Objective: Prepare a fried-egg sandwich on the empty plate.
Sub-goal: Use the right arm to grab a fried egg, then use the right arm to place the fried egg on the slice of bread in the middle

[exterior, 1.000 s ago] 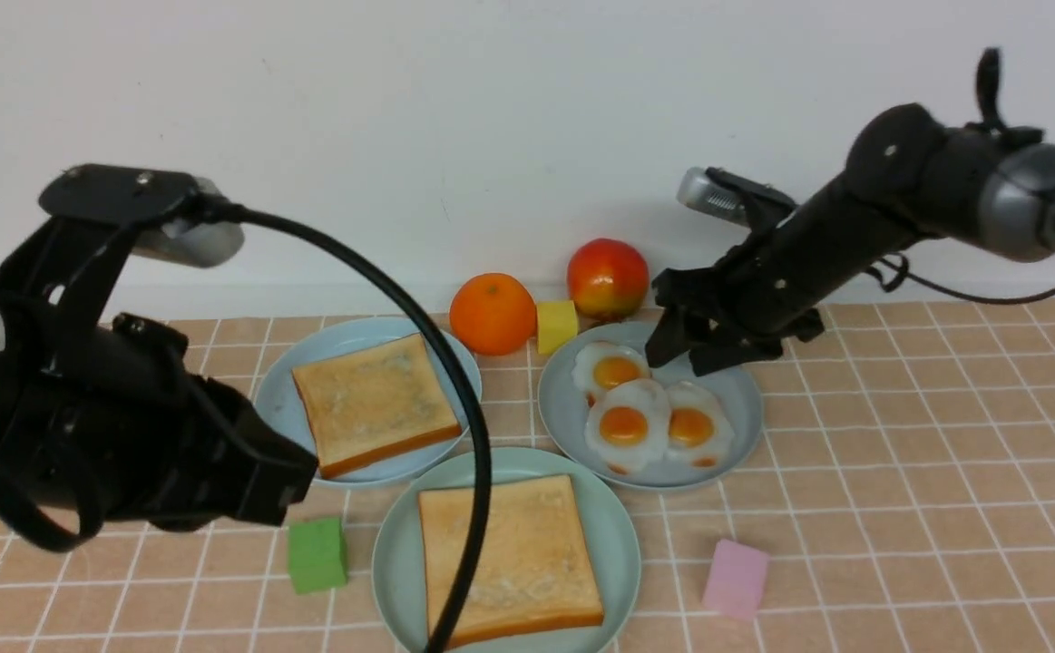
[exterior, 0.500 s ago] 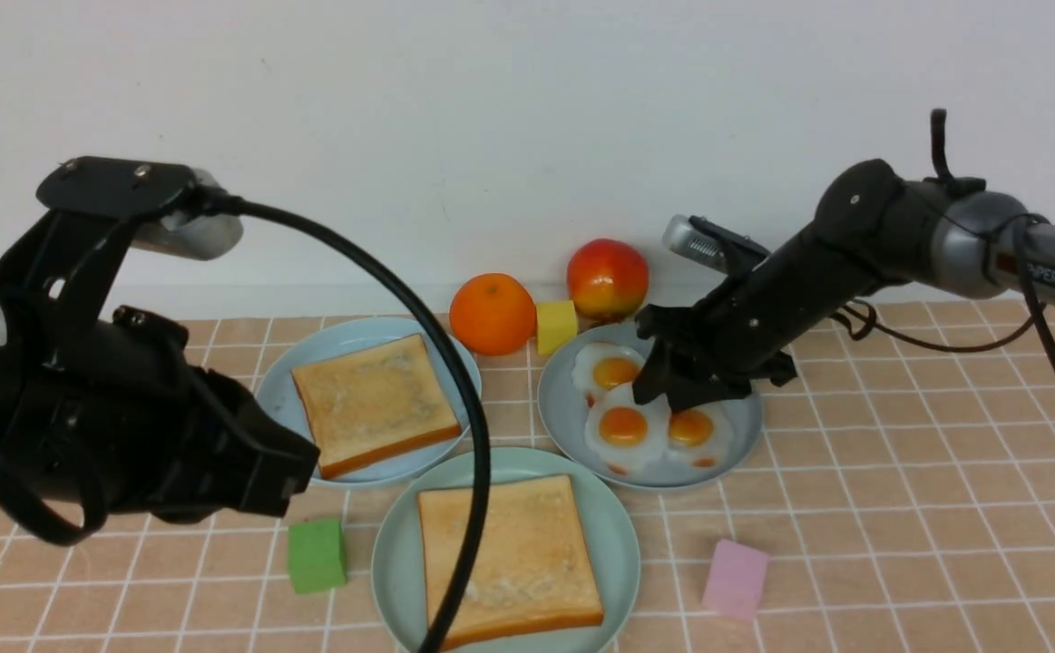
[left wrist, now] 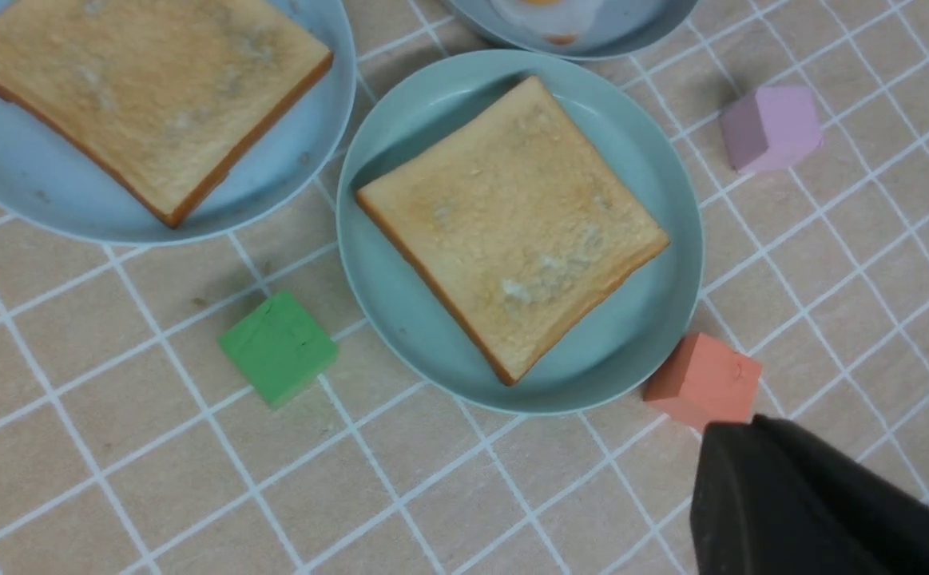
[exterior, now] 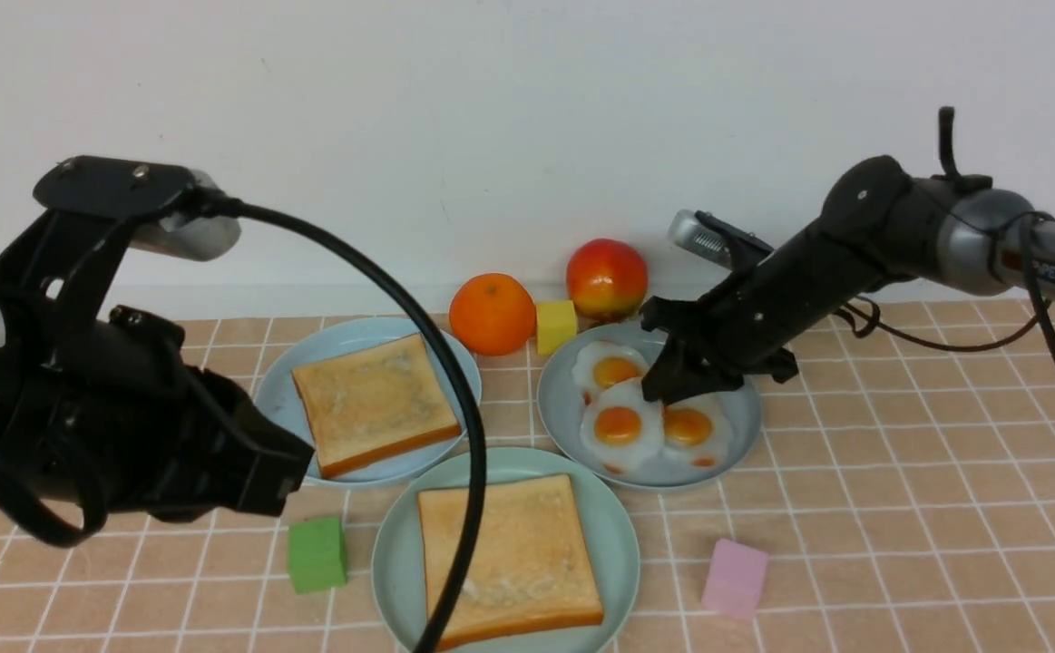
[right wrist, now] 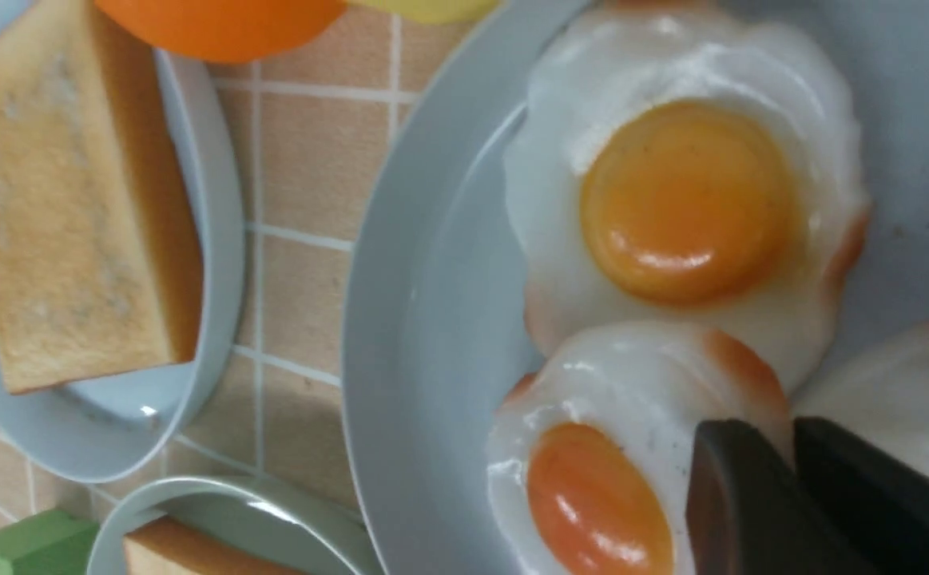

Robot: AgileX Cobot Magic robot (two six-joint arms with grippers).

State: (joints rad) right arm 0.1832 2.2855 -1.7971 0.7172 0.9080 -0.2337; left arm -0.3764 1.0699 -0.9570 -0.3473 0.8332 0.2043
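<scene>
My right jaws pinch the white rim of a fried egg (right wrist: pixel 632 375), I think — it is thinner there than at the yolk. My left jaws rest together, clear of the waiting toast (exterior: pixel 527 544).

The left arm's cable (exterior: pixel 480 453) arcs over the mint plate (exterior: pixel 622 544), barring its left side; its right side is open. A green cube (exterior: pixel 317 554), pink cube (exterior: pixel 735 565) and orange cube (left wrist: pixel 704 382) flank it. Orange (exterior: pixel 492 313), yellow cube (exterior: pixel 556 326) and apple (exterior: pixel 607 277) wall the back. The right gripper (exterior: pixel 672 392), pinched on an egg (exterior: pixel 618 426), crowds the grey plate (exterior: pixel 743 426). Bare tiles (exterior: pixel 899 472) spread rightward.
</scene>
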